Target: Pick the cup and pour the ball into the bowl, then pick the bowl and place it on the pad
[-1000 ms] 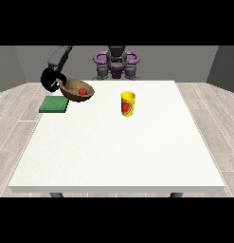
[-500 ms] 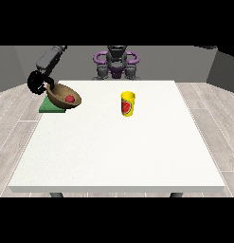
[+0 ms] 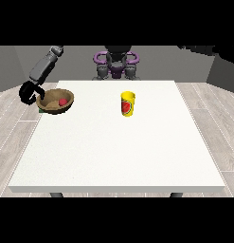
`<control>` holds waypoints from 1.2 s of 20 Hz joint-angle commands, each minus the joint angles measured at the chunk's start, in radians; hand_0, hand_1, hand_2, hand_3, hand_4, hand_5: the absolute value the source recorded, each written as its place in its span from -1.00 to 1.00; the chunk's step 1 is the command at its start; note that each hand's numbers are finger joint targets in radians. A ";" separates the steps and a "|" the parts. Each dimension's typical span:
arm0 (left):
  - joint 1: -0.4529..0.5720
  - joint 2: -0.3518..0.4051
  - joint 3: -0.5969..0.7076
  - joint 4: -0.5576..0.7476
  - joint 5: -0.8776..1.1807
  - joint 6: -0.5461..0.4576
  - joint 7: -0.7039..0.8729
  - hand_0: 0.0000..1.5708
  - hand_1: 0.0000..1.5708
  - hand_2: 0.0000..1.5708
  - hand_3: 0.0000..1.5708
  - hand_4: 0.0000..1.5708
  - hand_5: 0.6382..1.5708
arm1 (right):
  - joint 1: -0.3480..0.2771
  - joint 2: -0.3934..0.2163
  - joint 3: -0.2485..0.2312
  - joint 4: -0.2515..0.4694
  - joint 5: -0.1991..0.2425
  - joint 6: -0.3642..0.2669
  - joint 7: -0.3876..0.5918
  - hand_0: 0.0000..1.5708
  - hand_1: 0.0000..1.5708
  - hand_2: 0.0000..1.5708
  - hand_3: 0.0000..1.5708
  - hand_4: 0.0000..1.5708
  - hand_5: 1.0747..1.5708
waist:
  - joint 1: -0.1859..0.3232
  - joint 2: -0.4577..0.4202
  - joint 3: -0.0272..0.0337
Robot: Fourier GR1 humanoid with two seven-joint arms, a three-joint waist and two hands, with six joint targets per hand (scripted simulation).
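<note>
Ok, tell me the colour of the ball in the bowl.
Red. The ball lies in the brown bowl, seen in the front view.

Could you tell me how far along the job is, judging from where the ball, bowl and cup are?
The pour looks done: the red ball lies in the brown bowl, and the yellow cup stands upright on the table. In hand: the hand at the view's left holds the bowl's rim over the green pad, which is mostly hidden beneath it. Left: letting go, if the bowl is settled.
</note>
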 commanded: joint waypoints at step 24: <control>0.115 0.005 -0.003 -0.005 0.062 -0.011 0.075 -1.00 -1.00 -1.00 -1.00 -0.17 0.93 | -0.072 -0.067 -0.010 0.222 0.007 -0.010 0.137 0.70 0.70 1.00 0.35 -1.00 1.00 | -0.002 -0.144 -0.0026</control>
